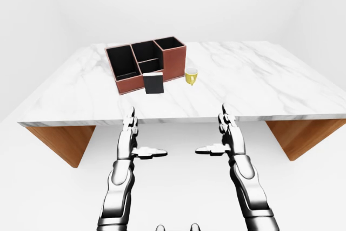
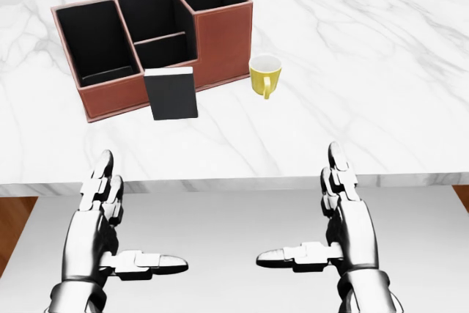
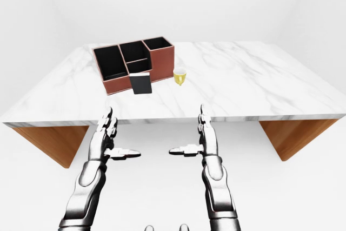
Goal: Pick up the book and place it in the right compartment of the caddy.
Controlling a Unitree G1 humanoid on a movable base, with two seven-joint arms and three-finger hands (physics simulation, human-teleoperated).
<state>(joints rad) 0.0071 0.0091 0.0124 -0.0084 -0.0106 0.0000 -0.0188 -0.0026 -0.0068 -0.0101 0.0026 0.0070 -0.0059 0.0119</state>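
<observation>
While both silver five-finger hands, left hand (image 2: pixel 99 225) and right hand (image 2: pixel 344 218), hover with fingers spread and empty below the white marble table (image 2: pixel 366 71), the upright black book (image 2: pixel 171 93) leans against the reddish-brown leather caddy (image 2: pixel 220 34), just left of a yellow mug (image 2: pixel 264 75).

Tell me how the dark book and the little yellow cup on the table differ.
The book is black and flat-sided; the cup is yellow, round and open at the top, with a handle. The book stands upright against the caddy, while the cup stands a little apart to the caddy's right in the head view. The book looks taller than the cup. Both rest on the marble table, beyond the robot's open fingers, untouched.
</observation>
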